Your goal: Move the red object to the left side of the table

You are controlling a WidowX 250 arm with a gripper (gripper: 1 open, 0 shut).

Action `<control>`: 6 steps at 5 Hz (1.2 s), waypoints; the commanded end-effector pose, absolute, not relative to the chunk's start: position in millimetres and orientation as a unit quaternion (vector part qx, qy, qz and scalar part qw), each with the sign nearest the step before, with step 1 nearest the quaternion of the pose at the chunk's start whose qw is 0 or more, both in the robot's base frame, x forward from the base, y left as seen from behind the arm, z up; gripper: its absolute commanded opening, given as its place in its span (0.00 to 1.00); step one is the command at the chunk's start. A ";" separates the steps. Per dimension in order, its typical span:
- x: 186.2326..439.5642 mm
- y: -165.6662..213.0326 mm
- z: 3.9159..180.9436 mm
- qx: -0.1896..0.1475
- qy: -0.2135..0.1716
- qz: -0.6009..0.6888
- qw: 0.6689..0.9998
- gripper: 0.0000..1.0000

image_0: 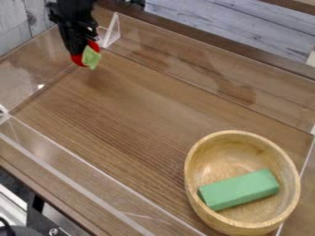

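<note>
Gripper (85,53) is grasping the red object (88,57) at the table's (135,120) far left; green block (239,191) is lying in the bowl (197,159).

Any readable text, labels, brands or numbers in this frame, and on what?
None. The wooden bowl, the green block, the red object, the pincer and the table all show no print or markings.
</note>
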State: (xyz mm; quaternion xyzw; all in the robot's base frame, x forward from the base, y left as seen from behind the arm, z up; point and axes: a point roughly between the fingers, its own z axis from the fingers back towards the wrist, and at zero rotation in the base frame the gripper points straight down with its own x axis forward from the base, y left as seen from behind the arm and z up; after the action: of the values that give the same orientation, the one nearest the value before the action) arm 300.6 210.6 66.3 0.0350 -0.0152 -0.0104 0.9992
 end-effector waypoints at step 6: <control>332.0 213.1 63.7 0.018 -0.054 -0.020 0.998 0.00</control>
State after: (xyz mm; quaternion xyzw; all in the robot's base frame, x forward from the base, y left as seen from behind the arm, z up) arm 323.9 208.4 45.1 0.0017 -0.0297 -0.0186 0.9994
